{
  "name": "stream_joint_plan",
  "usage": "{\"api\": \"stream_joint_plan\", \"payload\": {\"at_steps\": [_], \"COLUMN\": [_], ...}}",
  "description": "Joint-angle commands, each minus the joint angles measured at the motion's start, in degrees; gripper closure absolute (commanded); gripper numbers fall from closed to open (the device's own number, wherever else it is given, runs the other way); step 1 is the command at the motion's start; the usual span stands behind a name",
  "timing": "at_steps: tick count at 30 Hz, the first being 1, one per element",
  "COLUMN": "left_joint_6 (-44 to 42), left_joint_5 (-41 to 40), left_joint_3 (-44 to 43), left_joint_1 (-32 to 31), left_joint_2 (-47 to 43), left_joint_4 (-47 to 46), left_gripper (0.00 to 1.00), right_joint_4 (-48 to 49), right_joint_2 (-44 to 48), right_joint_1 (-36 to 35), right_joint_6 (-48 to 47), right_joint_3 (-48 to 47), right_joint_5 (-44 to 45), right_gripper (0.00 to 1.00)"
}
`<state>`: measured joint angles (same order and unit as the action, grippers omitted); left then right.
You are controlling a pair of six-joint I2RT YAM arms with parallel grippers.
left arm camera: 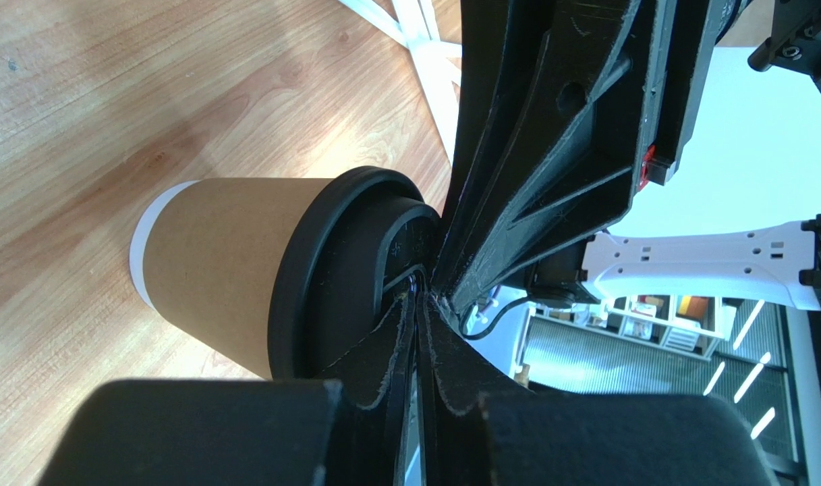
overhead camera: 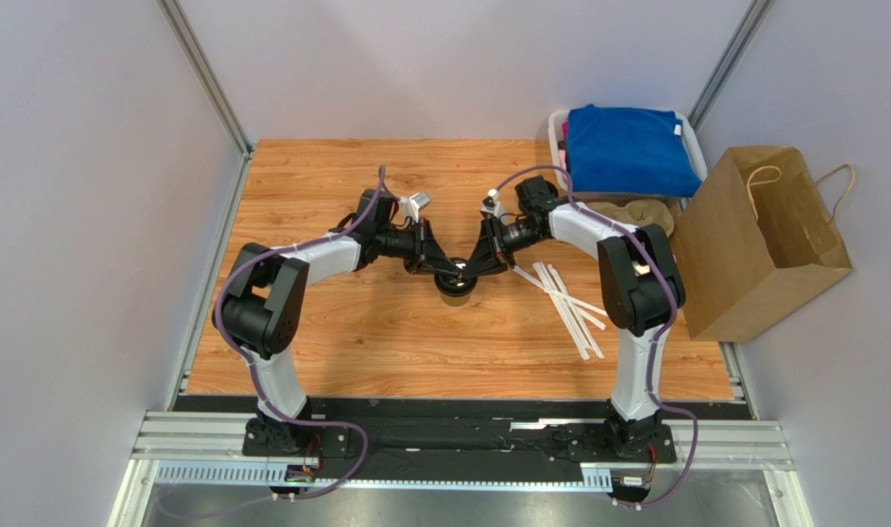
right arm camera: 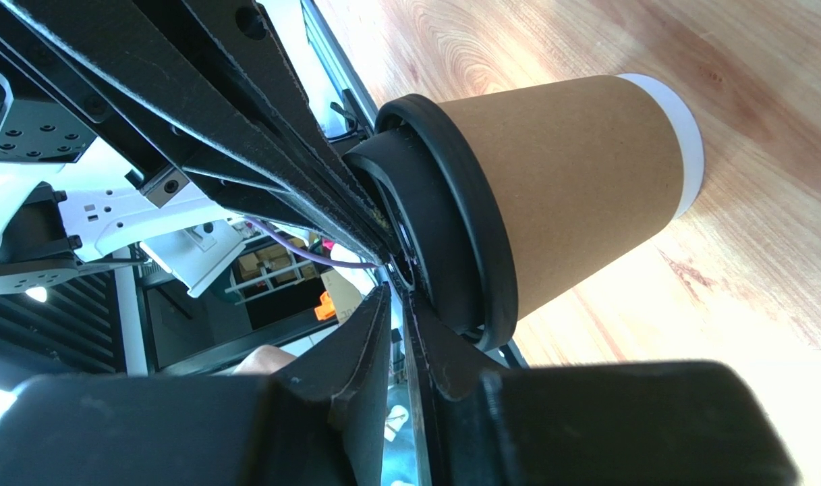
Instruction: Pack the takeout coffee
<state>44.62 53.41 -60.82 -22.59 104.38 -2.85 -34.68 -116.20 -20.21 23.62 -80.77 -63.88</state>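
Brown paper under a black lid: that was the coffee, standing upright on the bench about midway between its side edges. Both arms reached in to meet over it. From above I saw the left gripper at the lid's left side and the right gripper at its right, the two almost nose to nose.

Through the left wrist camera, my left jaws were drawn to a sliver, their tips against the top of the lid near its raised rim. I could not tell whether any plastic was nipped between them. The right wrist camera gave me much the same: jaws narrow, tips on the lid top, the other arm's fingers close alongside. Again I couldn't say if they had hold. The cup's white base band rested on the wood.

White sticks lay scattered on the bench to the right of the coffee, apart from it. A paper bag sat off the bench's right edge. At the far right corner a white bin held a blue cloth.
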Motion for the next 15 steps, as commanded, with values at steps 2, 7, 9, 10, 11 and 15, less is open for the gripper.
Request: {"api": "stream_joint_plan", "payload": {"at_steps": [2, 7, 9, 10, 11, 15], "left_joint_6": [-1.4, -0.9, -1.2, -1.2, -1.1, -1.0], "left_joint_5": [-2.9, -1.7, -1.6, -1.4, -1.4, -1.6], "left_joint_3": [2.0, 3.6, 3.7, 3.8, 3.9, 4.1], "left_joint_1": [0.3, 1.5, 1.8, 2.0, 2.0, 2.1], "left_joint_2": [2.5, 6.3, 7.9, 8.6, 9.5, 11.0], "left_joint_4": [0.8, -1.8, -2.0, -2.2, -2.4, -2.5], "left_gripper": [0.89, 0.90, 0.90, 0.91, 0.91, 0.92], "right_joint_4": [-3.2, -5.8, -6.1, -6.5, -6.6, -7.9], "right_joint_2": [-4.6, -6.8, -7.6, -7.9, -8.2, -9.8], "right_joint_1": [0.0, -0.2, -0.4, -0.4, -0.6, -0.9], "right_joint_6": [-4.9, -7.2, -7.8, -8.1, -8.5, -9.6], "right_joint_3": [-0.4, -1.1, -1.1, -1.1, -1.1, -2.0], "right_joint_5": [12.7, 17.4, 19.0, 19.6, 21.0, 23.7], "right_gripper": [0.82, 0.84, 0.85, 0.85, 0.85, 0.86]}}
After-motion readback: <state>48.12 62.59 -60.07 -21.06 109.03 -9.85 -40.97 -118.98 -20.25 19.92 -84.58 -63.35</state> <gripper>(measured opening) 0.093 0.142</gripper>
